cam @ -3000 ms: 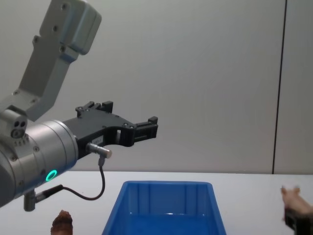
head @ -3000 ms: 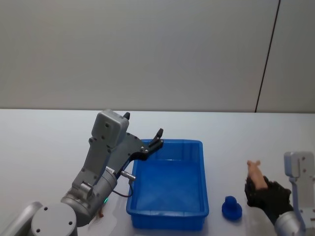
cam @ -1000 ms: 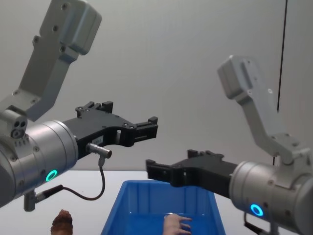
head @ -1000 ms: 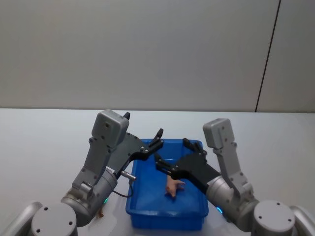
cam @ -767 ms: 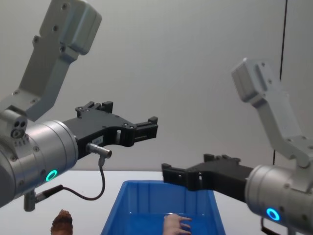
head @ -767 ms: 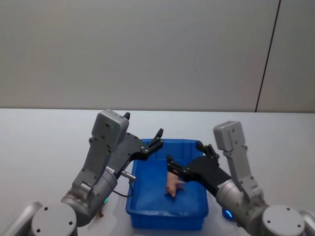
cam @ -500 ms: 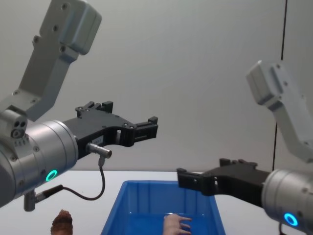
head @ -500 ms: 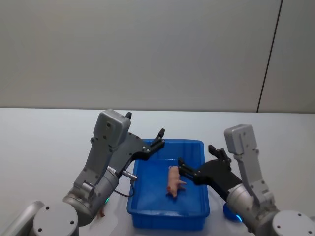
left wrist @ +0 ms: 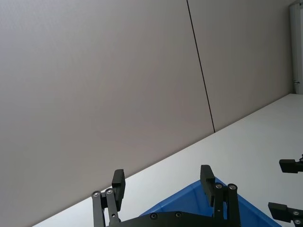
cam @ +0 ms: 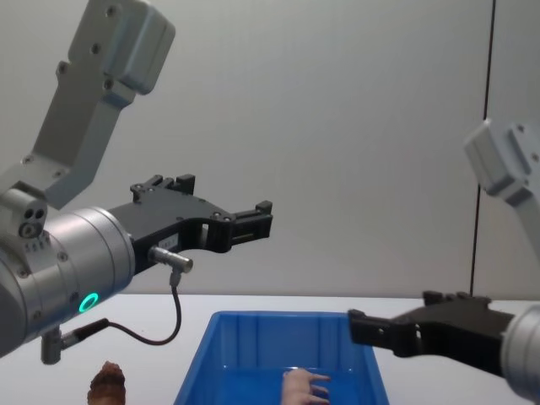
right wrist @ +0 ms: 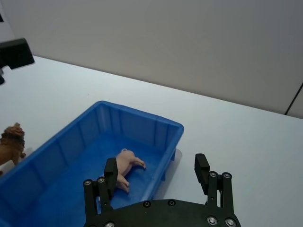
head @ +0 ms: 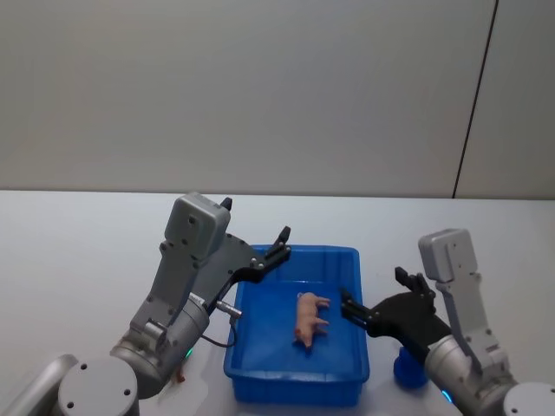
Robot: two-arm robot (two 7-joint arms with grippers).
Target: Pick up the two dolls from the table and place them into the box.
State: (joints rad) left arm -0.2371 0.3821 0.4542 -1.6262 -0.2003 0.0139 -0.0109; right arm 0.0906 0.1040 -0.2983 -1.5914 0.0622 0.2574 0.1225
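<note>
The pale pink doll lies on its side inside the blue box. It also shows in the right wrist view as the pink doll on the floor of the box. The reddish-brown doll stands on the white table left of the box; from the right wrist it is the brown doll. My left gripper hangs open and empty above the box's far-left corner. My right gripper is open and empty, just right of the box's right rim.
A small blue knob-shaped object sits on the table right of the box, beneath my right arm. The grey wall rises behind the table's far edge. Bare tabletop stretches to the left and behind the box.
My right gripper carried the pink doll from the right over the box, let it go, and has drawn back to the right, open. The left arm has not moved.
</note>
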